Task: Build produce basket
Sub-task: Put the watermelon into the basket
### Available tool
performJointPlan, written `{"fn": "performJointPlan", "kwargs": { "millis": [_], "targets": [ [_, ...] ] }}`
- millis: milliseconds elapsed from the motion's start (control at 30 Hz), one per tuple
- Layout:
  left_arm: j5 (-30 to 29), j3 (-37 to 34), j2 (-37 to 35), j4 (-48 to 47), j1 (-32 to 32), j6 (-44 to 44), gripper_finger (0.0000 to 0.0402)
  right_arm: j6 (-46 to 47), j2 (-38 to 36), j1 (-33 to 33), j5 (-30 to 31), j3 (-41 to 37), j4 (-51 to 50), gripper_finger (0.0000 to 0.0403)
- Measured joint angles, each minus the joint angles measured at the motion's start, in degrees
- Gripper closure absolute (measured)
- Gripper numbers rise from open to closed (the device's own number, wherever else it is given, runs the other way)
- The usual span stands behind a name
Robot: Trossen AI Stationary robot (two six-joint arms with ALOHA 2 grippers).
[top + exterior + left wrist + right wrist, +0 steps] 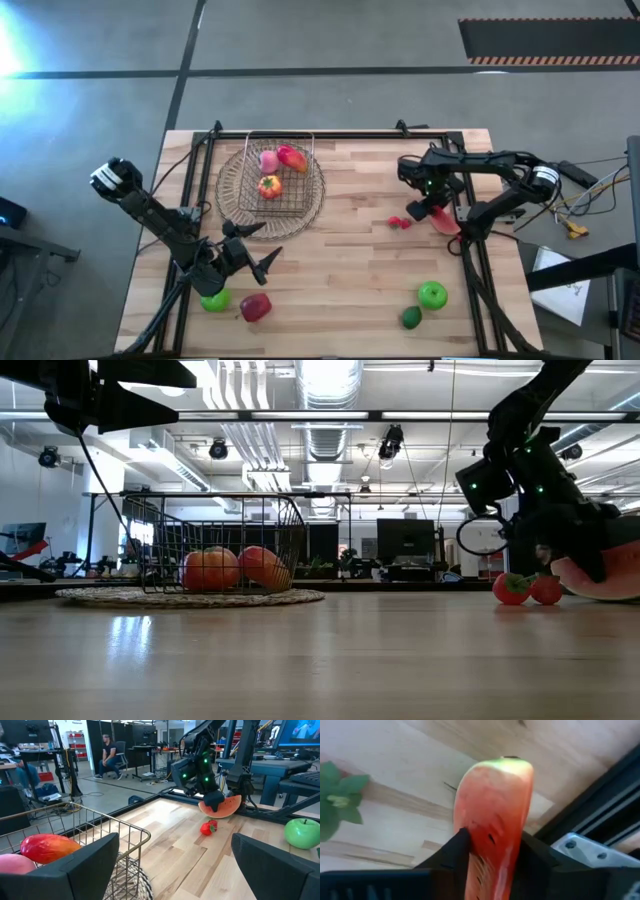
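Red watermelon slice [492, 815] sits pinched between my right gripper's [436, 212] two dark fingers, which close on its flat faces. I hold it low at the wooden table's [340, 290] three o'clock edge, beside the black frame rail [600, 815], with the tiny red berries [401, 222] just beside it toward nine o'clock. My left gripper [262, 252] hangs at about eight o'clock on the table with its fingers spread wide and nothing between them. At eleven o'clock the rectangular wire-grid basket [282, 196] stands on a round tan woven mat [232, 190], holding a pink peach [268, 160], an orange tomato [269, 186] and a red-yellow fruit [292, 157]. One green apple [215, 299] and a red apple [255, 307] lie at seven o'clock; another green apple [432, 294] and a dark green piece [411, 318] at five.
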Motion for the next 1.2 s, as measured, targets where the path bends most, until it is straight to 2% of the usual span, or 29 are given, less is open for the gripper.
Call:
{"fn": "performJointPlan", "kwargs": {
  "millis": [100,233,467,767,1033,1200],
  "targets": [
    [0.0,0.0,0.0,-0.01,0.0,0.0,0.0033,-0.89,-0.25,0.0,-0.01,0.87,1.48,0.0309],
    [0.0,0.02,0.02,-0.02,-0.01,0.02,0.0033,-1.55,-0.39,0.79,0.51,4.24,3.15,0.0309],
    [0.0,0.02,0.0,-0.04,-0.01,0.07,0.0033,-4.66,-0.63,5.8,0.96,15.62,9.12,0.0306],
    [0.0,0.04,0.0,-0.01,0.0,0.07,0.0033,-18.35,0.82,11.89,2.03,31.95,31.79,0.0305],
    [0.0,0.07,-0.02,0.35,-0.01,0.11,0.0033,-37.43,10.99,15.19,-0.27,41.62,50.52,0.0305],
    [0.0,0.07,-0.42,0.9,-0.3,0.15,0.0033,-48.47,22.09,16.11,-1.1,50.85,52.46,0.0305]
  ]
}}
